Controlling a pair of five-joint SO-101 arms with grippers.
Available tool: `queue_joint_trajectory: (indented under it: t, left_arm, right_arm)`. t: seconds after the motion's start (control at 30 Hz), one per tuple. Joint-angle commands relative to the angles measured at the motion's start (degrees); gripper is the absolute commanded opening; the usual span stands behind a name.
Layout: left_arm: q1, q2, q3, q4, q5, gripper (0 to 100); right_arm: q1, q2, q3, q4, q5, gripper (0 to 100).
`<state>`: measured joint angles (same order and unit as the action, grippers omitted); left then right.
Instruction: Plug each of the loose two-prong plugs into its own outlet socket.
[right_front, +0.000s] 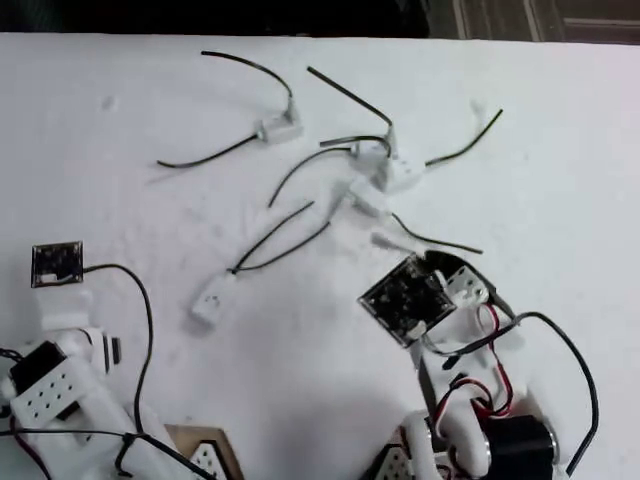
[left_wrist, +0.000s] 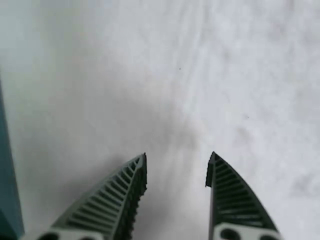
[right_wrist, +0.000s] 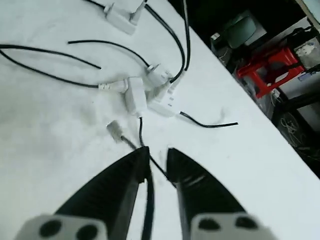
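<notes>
- Left tool (left_wrist: 176, 157): tips wide apart, hanging over bare bench (left_wrist: 125, 75) with nothing between them.
- Near piece (right_front: 210, 300): a white connector lying alone, left of middle. Its two black cords trail off toward the centre, and it is mated to nothing.
- Far piece (right_front: 278, 128): white, toward the back, with a cord leaving each end. It may be a plug already pushed into a socket, but I cannot tell.
- Heap (right_front: 385, 170): several white connectors and cords tangled at the middle back. Some touch, and several look seated.
- Grey plug (right_front: 385, 241): small and loose, just in front of the heap and close ahead of the right tool.
- Right tool (right_wrist: 156, 150): tips a little apart, low over the bench. A cord (right_wrist: 141, 131) runs from the heap in toward the gap, not clamped as far as I can see.
- My reckoning: the job is mostly done. Several pairs are joined, and the near piece and the grey plug wait to be sorted and plugged.
</notes>
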<state>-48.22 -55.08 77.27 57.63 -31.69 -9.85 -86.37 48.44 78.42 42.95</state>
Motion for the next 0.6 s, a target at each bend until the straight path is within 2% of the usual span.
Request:
queue_joint_trajectory:
  t: [0.0,0.07,0.17,0.27,0.5,0.57]
  left_arm:
    - [0.66,-0.84,0.00,-1.14,-0.44,20]
    - [0.66,-0.84,0.00,-1.14,-0.44,20]
    - [0.66,-0.84,0.00,-1.14,-0.44,20]
    - [0.66,-0.84,0.00,-1.14,-0.44,20]
    - [0.66,-0.84,0.00,-1.14,-0.44,20]
    - [0.66,-0.84,0.00,-1.14,-0.44,20]
  right_arm:
    - [-3.65,2.07,-2.46,4.09,-3.08,24.9]
    - [-6.02,3.30,-4.13,5.49,-7.38,31.4]
    - [-7.78,5.23,-6.07,5.23,-10.90,32.2]
    - [-7.60,7.60,-6.24,5.14,-11.08,32.2]
    - [-4.26,19.74,-0.09,6.73,-10.90,18.4]
    - [-4.53,25.10,3.25,6.02,-11.25,17.7]
